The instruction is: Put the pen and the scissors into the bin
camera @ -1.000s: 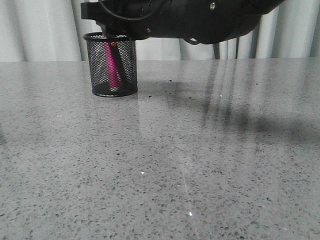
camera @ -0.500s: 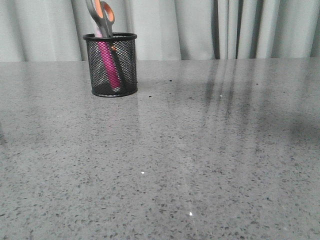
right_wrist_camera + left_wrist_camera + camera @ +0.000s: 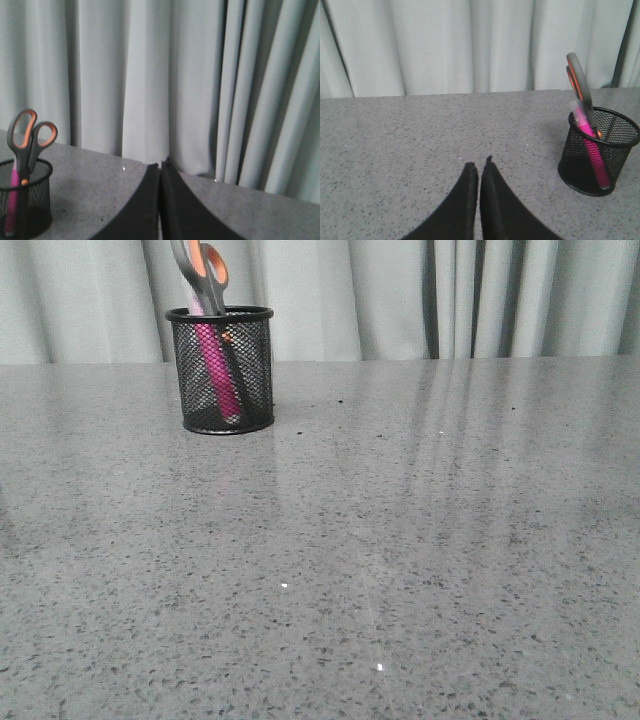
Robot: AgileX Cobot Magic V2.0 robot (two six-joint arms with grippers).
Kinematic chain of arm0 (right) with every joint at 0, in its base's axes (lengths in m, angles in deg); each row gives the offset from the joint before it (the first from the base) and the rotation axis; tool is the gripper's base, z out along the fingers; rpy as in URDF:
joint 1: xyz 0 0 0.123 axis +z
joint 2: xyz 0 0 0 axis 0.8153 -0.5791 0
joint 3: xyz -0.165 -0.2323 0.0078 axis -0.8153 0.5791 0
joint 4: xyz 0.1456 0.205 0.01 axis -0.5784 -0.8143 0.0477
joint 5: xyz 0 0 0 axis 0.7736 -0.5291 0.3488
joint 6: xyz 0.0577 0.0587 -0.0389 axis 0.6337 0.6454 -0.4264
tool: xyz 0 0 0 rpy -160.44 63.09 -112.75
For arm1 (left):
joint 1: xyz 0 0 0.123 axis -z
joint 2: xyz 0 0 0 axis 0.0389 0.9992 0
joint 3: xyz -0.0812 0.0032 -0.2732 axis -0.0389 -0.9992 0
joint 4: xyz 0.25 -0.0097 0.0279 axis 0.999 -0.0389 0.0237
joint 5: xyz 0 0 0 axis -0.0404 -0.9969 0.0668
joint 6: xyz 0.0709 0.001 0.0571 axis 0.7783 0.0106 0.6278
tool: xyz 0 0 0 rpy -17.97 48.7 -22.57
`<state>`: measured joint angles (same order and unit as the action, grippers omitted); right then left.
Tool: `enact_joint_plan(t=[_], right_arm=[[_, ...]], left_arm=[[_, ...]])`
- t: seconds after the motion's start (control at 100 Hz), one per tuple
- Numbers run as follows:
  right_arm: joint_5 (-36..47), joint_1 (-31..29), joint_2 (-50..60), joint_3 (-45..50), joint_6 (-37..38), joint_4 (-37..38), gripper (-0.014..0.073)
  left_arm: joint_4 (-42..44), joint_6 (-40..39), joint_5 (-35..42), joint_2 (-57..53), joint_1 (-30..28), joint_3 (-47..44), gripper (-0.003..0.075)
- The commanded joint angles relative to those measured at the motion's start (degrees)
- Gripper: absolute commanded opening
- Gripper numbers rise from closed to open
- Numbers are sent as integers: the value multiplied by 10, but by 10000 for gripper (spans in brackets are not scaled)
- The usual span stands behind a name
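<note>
The black wire-mesh bin (image 3: 226, 370) stands upright at the back left of the grey table. The magenta pen (image 3: 215, 365) leans inside it. The scissors (image 3: 203, 275) stand in it blades down, their orange-lined loops sticking out above the rim. The bin (image 3: 597, 152), pen (image 3: 592, 150) and scissors (image 3: 580, 85) also show in the left wrist view, and the bin (image 3: 22, 200) and scissors (image 3: 27, 137) in the right wrist view. My left gripper (image 3: 480, 162) is shut and empty, away from the bin. My right gripper (image 3: 160, 164) is shut and empty, away from the bin. Neither gripper shows in the front view.
The grey speckled table (image 3: 400, 540) stretches from the bin to the front edge. Pale pleated curtains (image 3: 400, 295) hang along the table's far edge.
Earlier a black arm hung over the bin and hid the scissors' loops. It has withdrawn out of the front view. The scissors now stand free in the bin.
</note>
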<state>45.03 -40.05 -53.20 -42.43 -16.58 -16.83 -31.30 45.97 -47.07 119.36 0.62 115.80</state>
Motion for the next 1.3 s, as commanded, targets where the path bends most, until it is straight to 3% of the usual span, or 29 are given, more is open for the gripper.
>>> enact_joint_plan(t=[0.0, 0.16, 0.33, 0.52, 1.29], right_arm=[[30, -12, 82, 54, -10, 3, -69], [30, -13, 203, 170, -10, 2, -69], [31, -13, 276, 232, -10, -36, -69], [30, -13, 296, 245, -10, -65, -69], [22, -13, 296, 245, -10, -65, -69]], left_arm=[[-14, -5, 72, -43, -4, -26, -19], [-14, -5, 113, -125, -4, -110, -19], [-55, -5, 120, -217, -4, -166, -19], [-58, -5, 101, -266, -4, -174, -19], [-62, -5, 101, -266, -4, -174, -19]])
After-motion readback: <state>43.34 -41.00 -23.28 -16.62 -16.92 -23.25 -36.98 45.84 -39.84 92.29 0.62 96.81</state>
